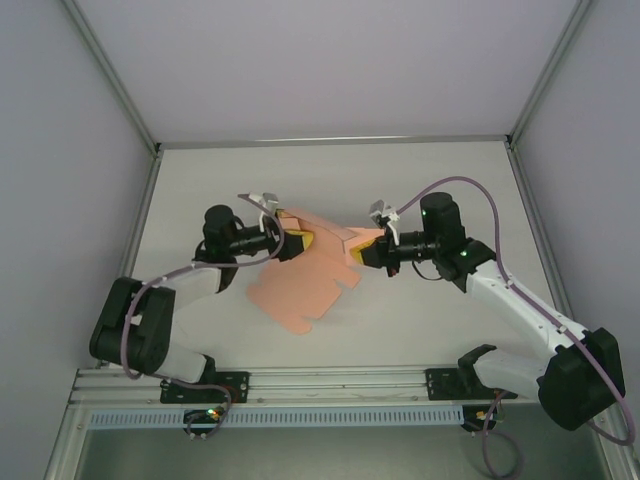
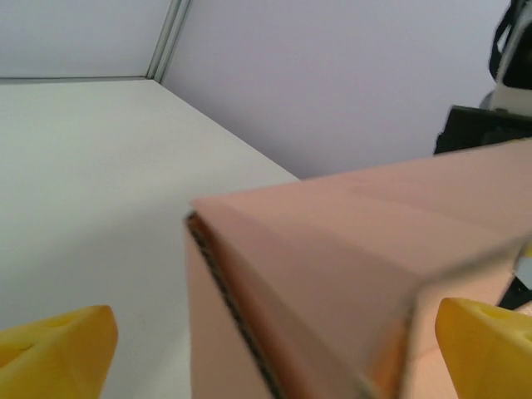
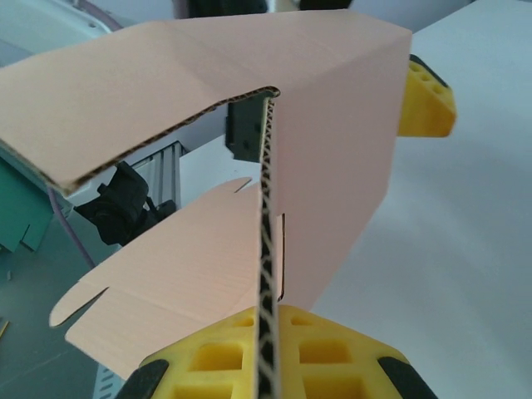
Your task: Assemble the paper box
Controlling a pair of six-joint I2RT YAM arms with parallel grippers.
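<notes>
The paper box (image 1: 305,285) is found near the middle of the surface (image 1: 440,180), somewhat closer to the near edge than to the far edge. It is only partly folded. A wide flap is spread out above the surface toward the near edge, while the far portion is raised and bent into panels between the two sets of fingers.

The left fingers (image 2: 58,349) are seen spread wide apart, with a creased corner of the raised card standing between them. The finger on the left of the wrist view is clear of the card; whether the other one touches it cannot be told.

The right fingers (image 3: 224,362) are clamped together on the edge of an upright panel, whose corrugated cut edge is seen pinched between them. A second panel is folded over from the top of that panel, and a flap with a rounded tab is spread out lower down beside it.
</notes>
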